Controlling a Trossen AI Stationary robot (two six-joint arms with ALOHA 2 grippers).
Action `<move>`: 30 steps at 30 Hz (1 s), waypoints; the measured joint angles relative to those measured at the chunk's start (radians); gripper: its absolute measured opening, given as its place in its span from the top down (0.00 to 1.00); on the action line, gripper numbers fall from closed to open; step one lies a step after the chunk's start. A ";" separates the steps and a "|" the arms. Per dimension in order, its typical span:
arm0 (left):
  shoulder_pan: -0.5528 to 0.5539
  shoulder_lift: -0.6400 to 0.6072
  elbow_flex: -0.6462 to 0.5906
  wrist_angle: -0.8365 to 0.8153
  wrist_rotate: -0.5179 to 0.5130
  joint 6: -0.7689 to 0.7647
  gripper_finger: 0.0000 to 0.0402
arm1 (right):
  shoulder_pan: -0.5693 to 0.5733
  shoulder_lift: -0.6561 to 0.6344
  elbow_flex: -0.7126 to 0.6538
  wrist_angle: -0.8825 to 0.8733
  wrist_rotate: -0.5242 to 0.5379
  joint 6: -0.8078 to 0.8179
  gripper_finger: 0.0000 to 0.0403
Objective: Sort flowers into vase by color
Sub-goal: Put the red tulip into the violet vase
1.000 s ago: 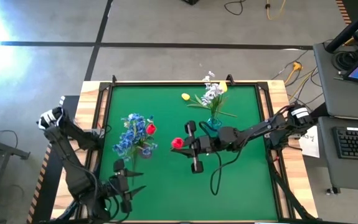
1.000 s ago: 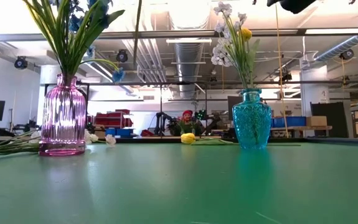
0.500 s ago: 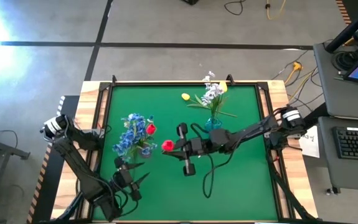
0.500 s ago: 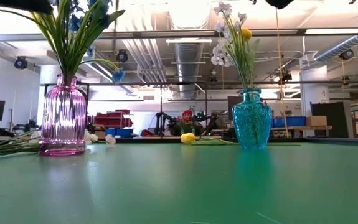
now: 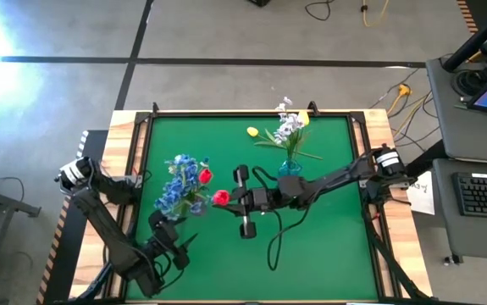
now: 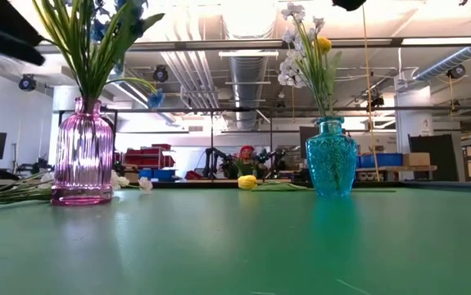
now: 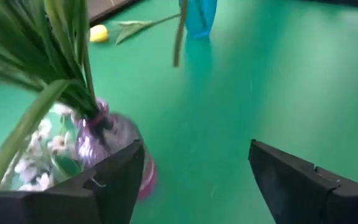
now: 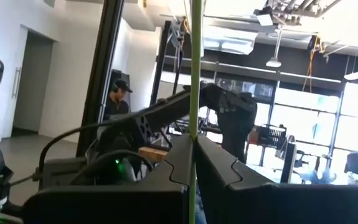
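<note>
My right gripper [image 5: 230, 199] reaches in from the table's right and is shut on a red tulip [image 5: 220, 197], just right of the pink vase [image 5: 185, 203]. That vase [image 6: 82, 152] holds blue flowers [image 5: 178, 180] and one red bud [image 5: 205, 175]. The blue vase [image 5: 290, 168] near the far edge holds white clusters [image 5: 288, 127] and a yellow bud [image 6: 323, 43]. A yellow tulip [image 5: 252, 131] lies on the mat. My left gripper [image 5: 174, 237] is open, on the near side of the pink vase [image 7: 107, 146]. My right gripper pinches the red tulip's thin green stem [image 8: 195, 118] between its two fingers [image 8: 175, 162]. They come level from the table's right and lie across the stem. The flower stands upright and lifted clear, bud above the fingers, and its lower stem end [image 7: 179, 37] hangs free over the mat.
White flowers [image 6: 22, 190] lie on the mat beside the pink vase. Green mat [image 5: 328, 246] shows bare on the near right. A wooden rim [image 5: 133, 152] frames the table. Beyond my left arm, a person [image 8: 119, 96] shows in the room.
My right gripper has carried the red tulip toward the table's left, closer to the pink vase, still shut on the stem. My left gripper has shifted slightly toward the pink vase and stayed open.
</note>
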 joint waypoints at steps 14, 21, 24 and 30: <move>-0.030 0.004 -0.008 -0.032 0.077 0.036 0.26 | -0.011 0.015 -0.001 -0.019 0.000 0.001 0.98; -0.066 0.004 -0.005 -0.047 0.163 0.038 0.28 | -0.011 0.015 -0.002 -0.027 0.000 0.001 0.98; -0.091 0.004 0.009 -0.053 0.173 0.038 0.30 | -0.011 0.015 -0.002 -0.028 0.000 0.001 0.98; -0.123 0.003 0.044 -0.106 0.192 0.017 0.33 | -0.011 0.015 -0.002 -0.052 0.000 -0.018 0.98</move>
